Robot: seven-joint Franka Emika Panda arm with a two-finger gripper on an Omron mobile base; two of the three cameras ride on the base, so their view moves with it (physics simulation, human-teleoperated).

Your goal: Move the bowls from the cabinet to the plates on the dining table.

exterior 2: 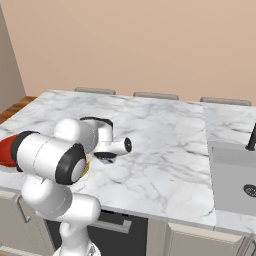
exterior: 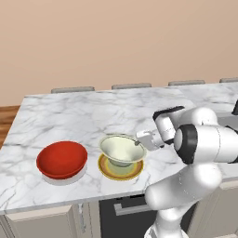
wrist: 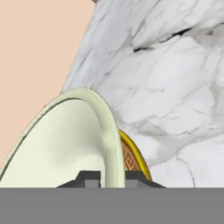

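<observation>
Two bowls on marble table (exterior: 69, 109): gripper (exterior: 138, 141) pinches cream-green bowl's (exterior: 120, 149) rim, seating it on yellow-gold plate (exterior: 111, 171), lower centre; glossy red bowl (exterior: 62, 159) covers its plate.

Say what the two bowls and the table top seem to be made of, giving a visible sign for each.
Red bowl: probably glazed ceramic or plastic; its smooth surface carries a soft sheen.
Cream-green bowl: likely glazed ceramic; it has a smooth pale inside and a thick rounded rim.
Dining table: looks like polished marble, white with grey veins.
Everything is rendered, so these are impressions only.
</observation>
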